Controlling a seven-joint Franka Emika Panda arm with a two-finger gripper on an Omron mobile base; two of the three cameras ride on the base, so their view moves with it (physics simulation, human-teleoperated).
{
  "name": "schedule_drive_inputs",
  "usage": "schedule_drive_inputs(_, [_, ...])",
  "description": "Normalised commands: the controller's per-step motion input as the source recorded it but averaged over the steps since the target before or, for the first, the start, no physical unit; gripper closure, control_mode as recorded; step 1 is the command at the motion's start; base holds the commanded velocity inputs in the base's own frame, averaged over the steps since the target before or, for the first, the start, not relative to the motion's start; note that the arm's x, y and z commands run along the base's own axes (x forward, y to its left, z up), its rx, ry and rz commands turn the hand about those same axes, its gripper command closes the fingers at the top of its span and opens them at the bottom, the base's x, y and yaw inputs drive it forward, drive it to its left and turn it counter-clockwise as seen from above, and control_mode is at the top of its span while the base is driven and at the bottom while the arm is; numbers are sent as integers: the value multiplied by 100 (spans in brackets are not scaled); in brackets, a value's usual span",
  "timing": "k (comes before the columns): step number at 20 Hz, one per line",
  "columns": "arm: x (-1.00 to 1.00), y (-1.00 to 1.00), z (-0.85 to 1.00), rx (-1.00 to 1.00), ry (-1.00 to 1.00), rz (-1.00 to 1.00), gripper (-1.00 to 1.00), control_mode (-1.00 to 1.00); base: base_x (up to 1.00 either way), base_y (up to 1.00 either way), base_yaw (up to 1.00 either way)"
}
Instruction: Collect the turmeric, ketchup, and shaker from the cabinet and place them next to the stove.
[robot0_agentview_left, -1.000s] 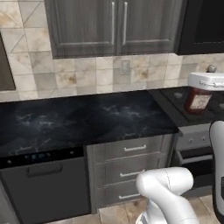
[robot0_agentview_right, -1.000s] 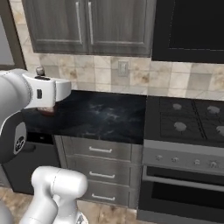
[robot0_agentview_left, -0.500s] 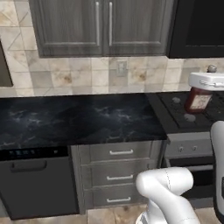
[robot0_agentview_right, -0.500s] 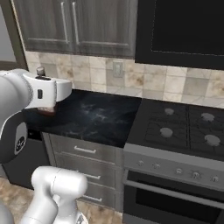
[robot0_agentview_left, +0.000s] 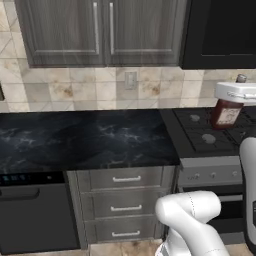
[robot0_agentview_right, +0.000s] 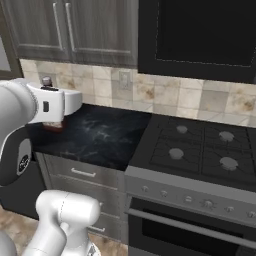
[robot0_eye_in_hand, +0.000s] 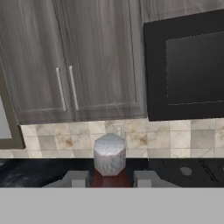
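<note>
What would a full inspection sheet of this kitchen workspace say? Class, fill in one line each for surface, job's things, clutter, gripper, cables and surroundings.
Surface: black marbled counter runs up to the stove.
Job's things: ketchup, red-brown bottle with pale label, held upright above the stove's burners in the left base view; grey cap shows in the hand view. Cabinet doors shut. Turmeric and shaker: nothing seen.
Clutter: nothing seen.
Gripper: gripper shut on the ketchup, its fingers flanking the neck.
Cables: nothing seen; one wall outlet on the tiles.
Surroundings: beige tile backsplash, black microwave above the stove, drawers and dishwasher below.
</note>
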Motion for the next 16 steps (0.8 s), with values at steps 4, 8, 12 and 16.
schedule_drive_inputs(4, [0, 0, 0, 0, 0, 0, 100, 100, 0, -57, 0])
schedule_drive_inputs(8, [0, 0, 0, 0, 0, 0, 100, 100, 0, -58, 0])
schedule_drive_inputs(12, [0, 0, 0, 0, 0, 0, 100, 100, 0, -62, 0])
schedule_drive_inputs(16, [0, 0, 0, 0, 0, 0, 100, 100, 0, -61, -1])
